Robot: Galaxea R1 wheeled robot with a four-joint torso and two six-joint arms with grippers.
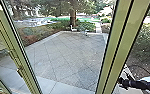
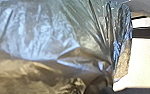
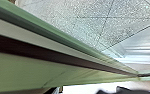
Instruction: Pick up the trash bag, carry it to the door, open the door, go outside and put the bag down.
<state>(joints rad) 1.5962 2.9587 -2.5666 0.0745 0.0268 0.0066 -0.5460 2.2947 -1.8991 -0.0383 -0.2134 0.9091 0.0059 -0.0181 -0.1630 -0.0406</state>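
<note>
"Head view first: what's by the right gripper [image 1: 121, 80]?"

"Two green bars [image 1: 127, 32] side by side, just to its left, with a dark gap running between them. Both lean in the picture. Whether it touches the nearer bar, I can't tell."

"Is it wide or narrow?"

"Can't tell that either. There's one thin cable [image 1: 141, 67] curving above it."

"Anything farther left of it?"

"Yes, another green frame [image 1: 9, 32], well apart from it, with one small fitting [image 1: 20, 72] on its side. Between that frame and the two bars, beyond the gripper, lies paving [image 1: 66, 56] cut by dark joints."

"And past the paving?"

"One thick trunk [image 1: 73, 17], low bushes [image 1: 84, 26] near its foot, and two small pale things [image 1: 73, 28] at the paving's far edge. They're too small to name. More bushes [image 1: 143, 37] grow beyond the gripper, on the outer side of the bars."

"What about the right wrist view?"

"A long green bar runs close in front of that wrist, dark strips along its length, with speckled paving beyond it."

"So where's the bag?"

"Left wrist view: one bag [image 2: 38, 32], shiny and crinkled, right up close to the left gripper [image 2: 124, 91]. Its folds draw together into a tight bunch."

"Is that gripper holding it?"

"The bag hides too much; I can't tell whether it's wide, narrow or clasping the bunch."
</note>
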